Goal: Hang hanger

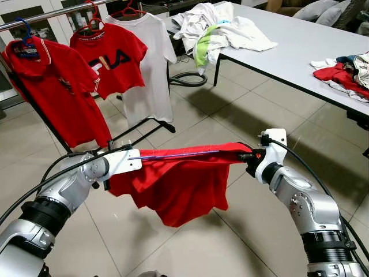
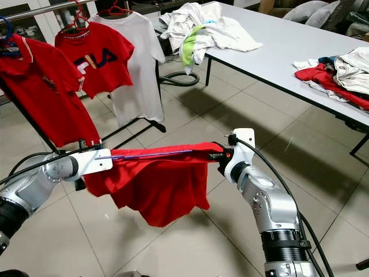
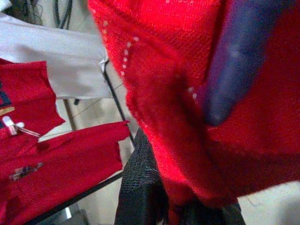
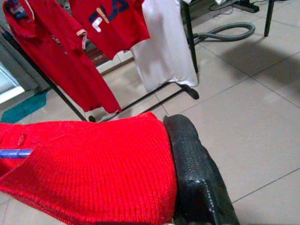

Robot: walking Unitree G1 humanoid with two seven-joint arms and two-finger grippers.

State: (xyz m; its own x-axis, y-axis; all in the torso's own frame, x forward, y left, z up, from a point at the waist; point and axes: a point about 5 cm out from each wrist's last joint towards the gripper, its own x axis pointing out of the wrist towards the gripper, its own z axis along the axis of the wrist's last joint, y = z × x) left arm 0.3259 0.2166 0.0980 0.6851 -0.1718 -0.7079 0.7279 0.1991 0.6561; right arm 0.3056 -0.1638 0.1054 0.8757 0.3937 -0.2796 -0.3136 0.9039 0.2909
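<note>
A red shirt (image 1: 179, 184) on a blue hanger (image 1: 173, 154) hangs stretched between my two grippers, level above the tiled floor. My left gripper (image 1: 118, 167) is shut on the shirt's left end, where the blue hanger bar (image 3: 234, 61) lies against red cloth. My right gripper (image 1: 249, 157) is shut on the shirt's right end; one black finger (image 4: 197, 173) presses the red knit (image 4: 93, 168). The clothes rail (image 1: 52, 14) runs at the upper left, carrying two red shirts (image 1: 43, 86) (image 1: 109, 57) and a white shirt (image 1: 147, 63) on hangers.
A grey table (image 1: 300, 40) stands at the right with a heap of light clothes (image 1: 222, 29) and more garments (image 1: 346, 72) near its edge. The rack's black foot (image 1: 144, 130) reaches across the floor just beyond the held shirt. A grey hose (image 1: 187, 78) lies under the table.
</note>
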